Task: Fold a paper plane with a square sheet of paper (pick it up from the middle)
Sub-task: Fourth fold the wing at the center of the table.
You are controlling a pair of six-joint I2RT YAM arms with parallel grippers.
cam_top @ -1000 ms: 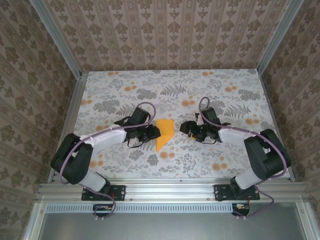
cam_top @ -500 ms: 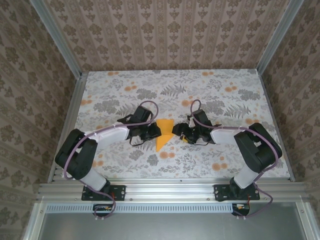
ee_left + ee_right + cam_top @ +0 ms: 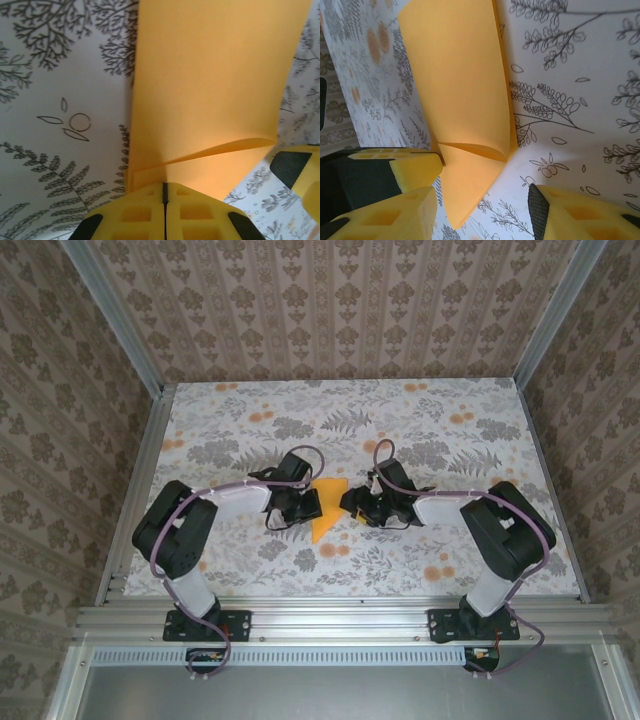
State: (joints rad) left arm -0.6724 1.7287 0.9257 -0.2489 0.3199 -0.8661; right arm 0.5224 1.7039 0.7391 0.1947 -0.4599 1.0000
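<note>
Square sheet of paper (image 3: 328, 506) part-folded on table (image 3: 230, 420), flap lifted.

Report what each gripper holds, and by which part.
Left gripper is shut on an edge of the folded orange paper. Right gripper is open around its pointed end, gripping nothing.

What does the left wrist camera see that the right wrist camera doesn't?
Left wrist view: the left gripper, its yellow fingers pressed together on the near edge of the orange paper.
Right wrist view: the right gripper, its fingers apart with the paper's pointed tip between them, plus orange flower prints farther off on the cloth.
Both: the orange paper with one flap lifted off the layer below, lying on the grey leaf-patterned tablecloth.
</note>
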